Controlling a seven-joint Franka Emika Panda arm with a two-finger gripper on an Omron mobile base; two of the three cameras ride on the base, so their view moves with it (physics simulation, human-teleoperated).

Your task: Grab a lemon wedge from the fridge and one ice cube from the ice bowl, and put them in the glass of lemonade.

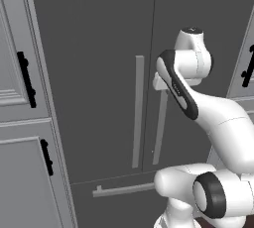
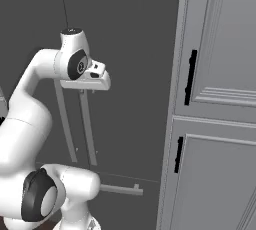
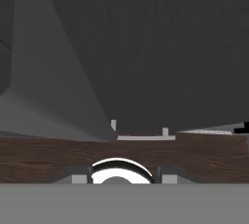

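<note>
While fridge [image 1: 99,48] stands shut, contents hidden, jaws at right door handle [image 1: 159,128]; jaw state unclear.

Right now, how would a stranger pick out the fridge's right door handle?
Find the tall dark grey fridge between the pale panelled cabinets. Two long light grey vertical bars run beside its centre seam; the right door handle is the one the white arm is touching, unlike the left handle or the horizontal drawer bar.

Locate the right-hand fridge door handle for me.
In the left base view, the right door handle hangs upright just right of the fridge's centre seam, beside its twin, the left door handle, with the pincer at its top end.
</note>
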